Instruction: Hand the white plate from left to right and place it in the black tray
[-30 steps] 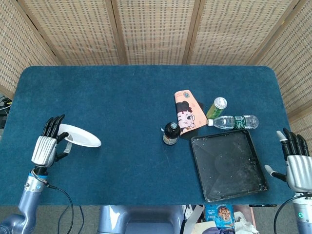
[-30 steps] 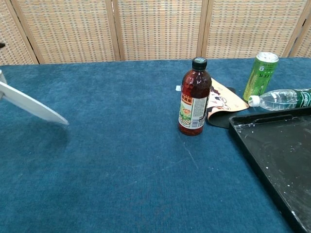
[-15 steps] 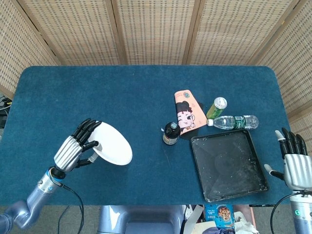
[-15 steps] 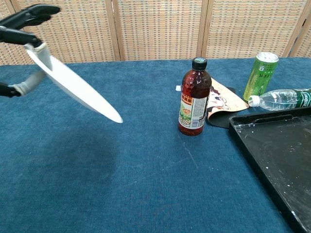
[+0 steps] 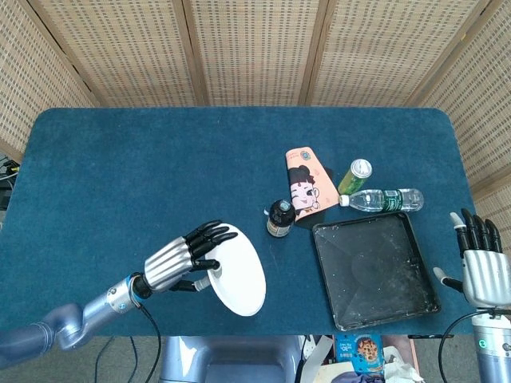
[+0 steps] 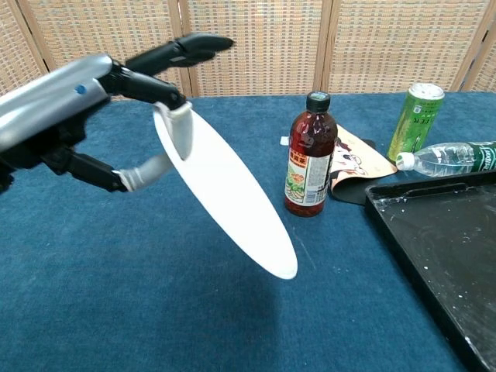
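Now our left hand (image 5: 182, 260) pinches the white plate (image 5: 236, 274), tilted above the table's (image 5: 144, 167) front edge; our right hand (image 5: 481, 270), fingers spread and holding nothing, waits beside the black tray (image 5: 373, 269) at the front right corner.

black tray (image 6: 434, 232) & water bottle (image 6: 449, 158) cut off by chest view's right edge.
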Tool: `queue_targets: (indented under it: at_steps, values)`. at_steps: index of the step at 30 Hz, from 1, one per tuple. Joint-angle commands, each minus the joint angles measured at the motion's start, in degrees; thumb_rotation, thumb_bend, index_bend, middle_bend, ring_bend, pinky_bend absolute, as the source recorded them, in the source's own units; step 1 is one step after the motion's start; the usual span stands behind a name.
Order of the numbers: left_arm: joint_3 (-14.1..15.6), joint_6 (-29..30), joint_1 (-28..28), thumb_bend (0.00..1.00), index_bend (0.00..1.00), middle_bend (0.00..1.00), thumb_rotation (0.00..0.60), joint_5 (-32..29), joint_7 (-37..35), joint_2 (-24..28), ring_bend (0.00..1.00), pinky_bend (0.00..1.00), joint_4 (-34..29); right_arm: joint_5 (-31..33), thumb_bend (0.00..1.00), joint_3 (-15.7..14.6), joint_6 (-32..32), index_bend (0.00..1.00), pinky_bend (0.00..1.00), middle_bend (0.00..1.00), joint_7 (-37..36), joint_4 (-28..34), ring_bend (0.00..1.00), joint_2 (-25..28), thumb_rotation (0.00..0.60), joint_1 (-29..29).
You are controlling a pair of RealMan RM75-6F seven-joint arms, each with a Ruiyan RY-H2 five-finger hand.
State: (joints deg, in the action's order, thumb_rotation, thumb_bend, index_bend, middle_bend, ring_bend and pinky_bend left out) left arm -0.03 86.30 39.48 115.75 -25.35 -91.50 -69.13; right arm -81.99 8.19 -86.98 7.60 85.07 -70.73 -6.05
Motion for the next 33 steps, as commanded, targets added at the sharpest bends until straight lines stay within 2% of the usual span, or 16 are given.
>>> queue_targets:
  at_steps: [1,4,5,7,8,9,10,11,12,14,21,28,33]
  values:
    - [0.52,-1.92,1.83,0.48,0.76,0.00,0.600,0.23,-0.52,-1.06,0.00,0.00,0.27,0.32,0.00,0.10,0.19,0.00,0.00,0.00,0.21,-0.17,0.00,-0.13,0.600,-0.06]
    - [0.44,-4.03,3.82,0.45,0.76,0.00,0.600,0.26,0.10,-2.20,0.00,0.00,1.41,0.79,0.00,0.29,0.41,0.00,0.00,0.00,0.41,-0.25,0.00,-0.23,0.600,-0.15]
    - [0.37,-4.54,4.34,0.40,0.76,0.00,0.600,0.14,0.31,-2.69,0.00,0.00,2.03,0.92,0.00,0.34,0.47,0.00,0.00,0.00,0.49,-0.25,0.00,-0.26,0.600,-0.17]
    - [0.24,-5.44,5.41,0.27,0.76,0.00,0.600,-0.11,0.43,-3.91,0.00,0.00,3.70,1.22,0.00,0.42,0.65,0.00,0.00,0.00,0.68,-0.29,0.00,-0.32,0.600,-0.22]
    - [0.24,-5.87,5.91,0.15,0.72,0.00,0.600,-0.17,0.65,-4.58,0.00,0.00,4.88,1.37,0.00,0.46,0.72,0.00,0.00,0.00,0.82,-0.31,0.00,-0.36,0.600,-0.24]
    - [0.33,-6.23,6.20,0.06,0.60,0.00,0.600,-0.23,0.76,-4.97,0.00,0.00,5.70,1.45,0.00,0.47,0.77,0.00,0.00,0.00,0.91,-0.34,0.00,-0.38,0.600,-0.25]
    - [0.68,-7.37,6.62,0.03,0.49,0.00,0.600,-0.47,1.03,-5.40,0.00,0.00,7.18,1.63,0.00,0.52,0.83,0.00,0.00,0.00,1.02,-0.38,0.00,-0.39,0.600,-0.25]
    - [1.19,-9.12,7.04,0.00,0.28,0.00,0.600,-0.91,1.32,-5.39,0.00,0.00,8.28,1.83,0.00,0.61,0.83,0.00,0.00,0.00,1.03,-0.38,0.00,-0.38,0.600,-0.23]
    - [1.59,-10.17,7.37,0.00,0.11,0.00,0.600,-1.21,1.37,-5.07,0.00,0.00,8.57,1.91,0.00,0.66,0.80,0.00,0.00,0.00,1.04,-0.37,0.00,-0.36,0.600,-0.22]
    - [2.22,-11.24,7.74,0.00,0.00,0.00,0.598,-1.56,1.46,-4.33,0.00,0.00,8.47,1.96,0.00,0.70,0.73,0.00,0.00,0.00,1.00,-0.34,0.00,-0.33,0.600,-0.18]
    - [5.41,-11.83,8.00,0.00,0.00,0.00,0.536,-1.44,2.78,1.04,0.00,0.00,7.67,1.45,0.00,0.40,0.43,0.00,0.00,0.00,1.30,0.07,0.00,-0.26,0.600,-0.10]
    - [7.12,-10.63,5.52,0.00,0.00,0.00,0.534,-4.11,3.62,6.81,0.00,0.00,6.91,0.18,0.00,-0.44,0.27,0.00,0.00,0.00,2.26,0.53,0.00,-0.22,0.600,-0.10]
    - [8.79,-8.26,3.05,0.00,0.00,0.00,0.533,-5.43,1.17,10.92,0.00,0.00,8.12,-0.83,0.00,-1.21,0.58,0.00,0.00,0.00,3.58,0.93,0.00,-0.30,0.600,-0.30]
